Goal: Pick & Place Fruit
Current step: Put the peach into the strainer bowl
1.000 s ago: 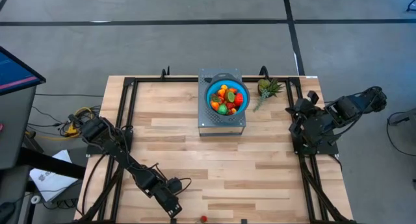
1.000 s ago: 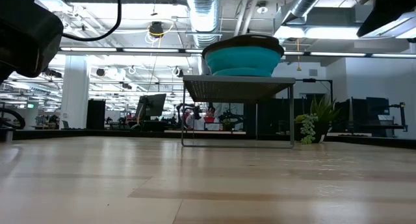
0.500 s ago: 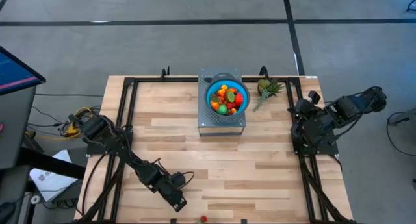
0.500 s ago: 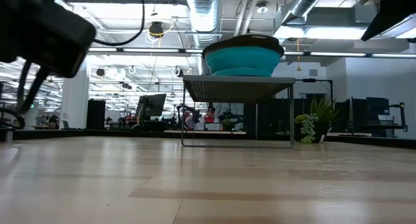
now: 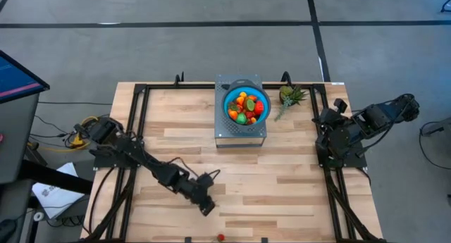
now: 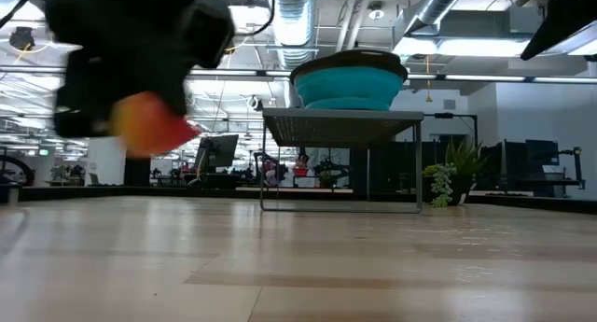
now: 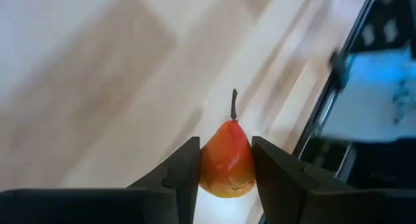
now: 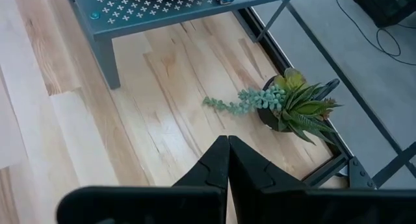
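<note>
My left gripper hangs over the near middle of the table, shut on an orange-red, pear-shaped fruit with a dark stem. In the low view the fruit shows below the dark gripper, above the tabletop. A blue bowl with several red, orange and green fruits stands on a grey perforated stand at the far middle. My right gripper is shut on nothing, raised by the table's right edge. My left gripper pinches the fruit's wide lower body between its two fingers, one on each side. The fingers slant down from the table's left. The stem end points away from the gripper, and the fruit hangs clear of the table.
A small potted plant with a trailing sprig lies right of the stand, near the far right corner. A small red piece sits at the table's near edge. Black frame rails run along the left and right sides.
My left gripper has risen and swung toward the table's right and far edge, still shut on the orange-red fruit. The fruit has come up into the low view, clear of the tabletop.
</note>
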Action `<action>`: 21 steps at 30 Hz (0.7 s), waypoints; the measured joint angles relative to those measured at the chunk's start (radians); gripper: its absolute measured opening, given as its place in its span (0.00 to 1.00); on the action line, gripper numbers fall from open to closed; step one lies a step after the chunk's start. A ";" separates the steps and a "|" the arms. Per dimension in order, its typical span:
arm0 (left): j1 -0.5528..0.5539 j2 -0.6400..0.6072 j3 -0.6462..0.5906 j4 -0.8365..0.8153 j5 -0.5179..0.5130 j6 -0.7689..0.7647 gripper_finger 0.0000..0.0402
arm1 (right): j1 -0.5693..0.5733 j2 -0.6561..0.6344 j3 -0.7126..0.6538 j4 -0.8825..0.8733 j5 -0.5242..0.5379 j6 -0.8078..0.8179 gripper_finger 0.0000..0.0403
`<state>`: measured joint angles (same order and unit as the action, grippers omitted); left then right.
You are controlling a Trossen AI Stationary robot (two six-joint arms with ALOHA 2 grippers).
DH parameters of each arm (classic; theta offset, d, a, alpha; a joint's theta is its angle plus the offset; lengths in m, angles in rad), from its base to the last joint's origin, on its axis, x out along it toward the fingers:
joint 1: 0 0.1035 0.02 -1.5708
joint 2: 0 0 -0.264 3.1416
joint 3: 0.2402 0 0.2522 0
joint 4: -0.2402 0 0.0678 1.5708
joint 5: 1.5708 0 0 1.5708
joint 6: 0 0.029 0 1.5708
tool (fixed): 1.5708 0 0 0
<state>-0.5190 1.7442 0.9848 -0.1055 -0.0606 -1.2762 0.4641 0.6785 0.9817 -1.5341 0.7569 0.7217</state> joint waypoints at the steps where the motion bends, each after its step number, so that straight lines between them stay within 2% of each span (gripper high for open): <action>1: 0.014 -0.011 0.000 0.002 -0.018 0.014 0.30 | 0.000 -0.001 0.000 0.001 0.000 -0.007 0.00; 12: 0.179 -0.160 0.000 0.099 -0.192 0.200 0.30 | 0.000 -0.001 0.000 0.001 0.000 -0.022 0.00; 21: 0.293 -0.212 0.000 0.304 -0.261 0.401 0.30 | 0.000 -0.001 0.000 0.003 0.000 -0.022 0.00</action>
<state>-0.2258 1.5319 0.9852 0.1987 -0.3214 -0.8749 0.4644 0.6774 0.9821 -1.5307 0.7567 0.7001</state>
